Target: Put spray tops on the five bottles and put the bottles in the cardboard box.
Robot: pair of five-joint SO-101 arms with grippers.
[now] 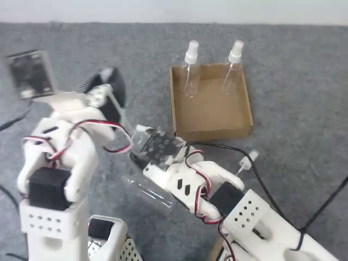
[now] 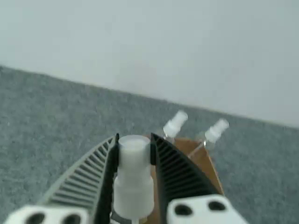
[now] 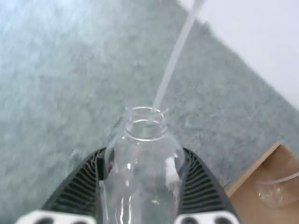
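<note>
Left gripper (image 2: 134, 145) clamps a spray top (image 2: 133, 184) between its ribbed jaws; right gripper (image 3: 142, 161) grips an uncapped clear bottle (image 3: 144, 140) (the top's thin tube (image 3: 174, 60) ends right at its mouth). Beyond both, the cardboard box (image 1: 212, 117) holds two capped bottles (image 1: 190, 73) at its far wall.

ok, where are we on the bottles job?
Done: two capped bottles stand in the cardboard box. In hand: right gripper holds an open bottle, left gripper holds a spray top, its tube at the neck. To do: seat that top, box it, then the rest; one loose spray top lies by the box.
</note>
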